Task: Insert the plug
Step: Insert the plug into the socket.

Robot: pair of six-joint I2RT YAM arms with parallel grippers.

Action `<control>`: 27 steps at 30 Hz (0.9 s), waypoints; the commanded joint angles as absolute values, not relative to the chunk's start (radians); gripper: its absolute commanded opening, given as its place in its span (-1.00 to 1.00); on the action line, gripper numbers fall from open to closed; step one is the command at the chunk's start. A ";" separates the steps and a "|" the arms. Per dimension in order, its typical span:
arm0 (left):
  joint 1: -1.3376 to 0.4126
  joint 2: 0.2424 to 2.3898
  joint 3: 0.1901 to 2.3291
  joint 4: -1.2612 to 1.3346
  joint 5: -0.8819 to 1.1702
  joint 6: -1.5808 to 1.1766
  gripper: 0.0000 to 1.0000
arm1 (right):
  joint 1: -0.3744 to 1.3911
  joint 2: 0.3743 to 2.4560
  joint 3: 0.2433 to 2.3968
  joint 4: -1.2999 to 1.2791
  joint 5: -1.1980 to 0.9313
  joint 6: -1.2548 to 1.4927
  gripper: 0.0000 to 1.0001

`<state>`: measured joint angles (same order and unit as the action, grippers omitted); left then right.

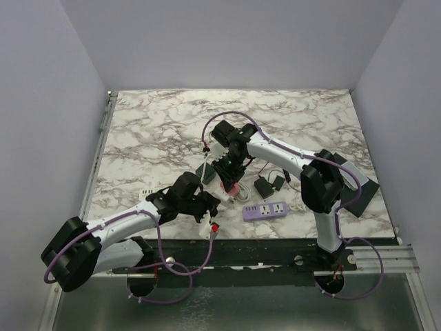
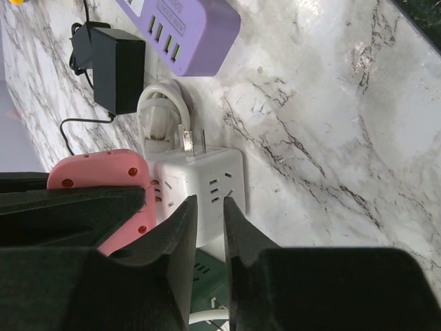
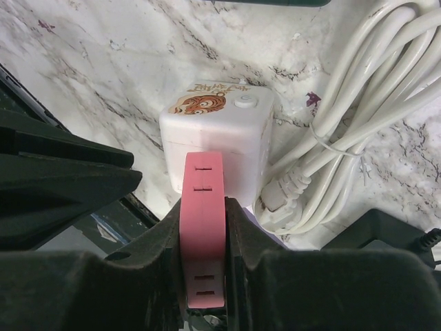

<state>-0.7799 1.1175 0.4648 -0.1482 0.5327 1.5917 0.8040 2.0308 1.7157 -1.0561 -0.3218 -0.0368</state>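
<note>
My right gripper is shut on a flat pink socket block, held edge-up right against a white cube socket with a tiger sticker. In the top view, the right gripper is at mid-table over the cube. My left gripper hovers just in front of the cube. Its jaws stand a narrow gap apart with nothing between them. Bare prongs stick out of the cube itself, beside a coiled white cable. The pink block is to the left.
A purple power strip lies near the front edge, also in the left wrist view. A black adapter with a thin cord sits beside it. A dark green block lies under the left fingers. The white cable coil crowds the cube's right side.
</note>
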 commanded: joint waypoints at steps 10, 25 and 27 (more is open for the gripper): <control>-0.776 1.208 0.535 -0.115 0.485 1.594 -0.36 | 0.799 2.047 1.708 -1.040 -0.330 -0.077 -0.39; -0.777 1.253 0.570 -0.212 0.473 1.608 -0.36 | 0.789 2.038 1.664 -1.031 -0.336 -0.096 -0.99; -0.776 1.255 0.570 -0.239 0.473 1.623 -0.37 | 0.787 2.041 1.653 -1.026 -0.338 -0.098 -0.99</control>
